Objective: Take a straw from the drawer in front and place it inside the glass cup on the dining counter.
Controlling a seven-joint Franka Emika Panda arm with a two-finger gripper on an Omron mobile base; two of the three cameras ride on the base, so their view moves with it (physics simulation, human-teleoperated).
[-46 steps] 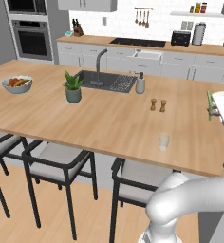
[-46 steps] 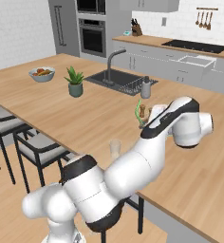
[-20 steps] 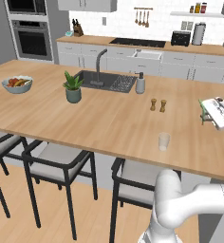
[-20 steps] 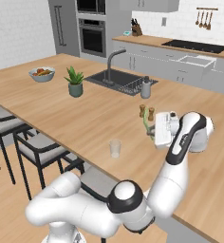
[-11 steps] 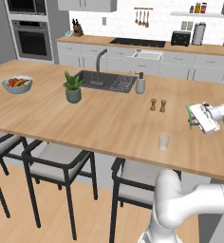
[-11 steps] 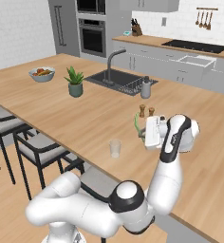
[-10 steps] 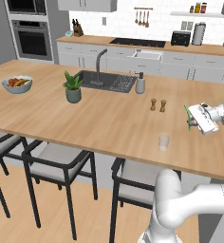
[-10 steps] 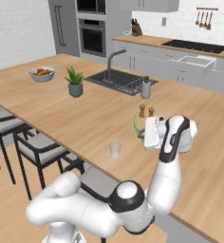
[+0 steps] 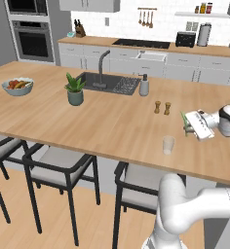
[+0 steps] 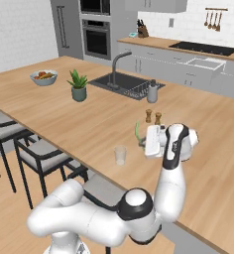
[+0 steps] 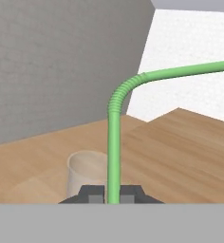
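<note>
Now the gripper (image 10: 141, 142), fingers clamped on the thin bright green straw (image 11: 115, 137), has swung nearer the small clear glass cup (image 10: 120, 154), so insertion looks close.

White tile wall (image 9: 126, 19), grey cabinets (image 9: 195, 73), wall ovens (image 9: 34, 41), black stools (image 9: 58, 170), wood floor (image 9: 19, 228).

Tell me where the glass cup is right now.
The glass cup stands on the dining counter near its front edge, just left of the gripper holding the straw.
</note>
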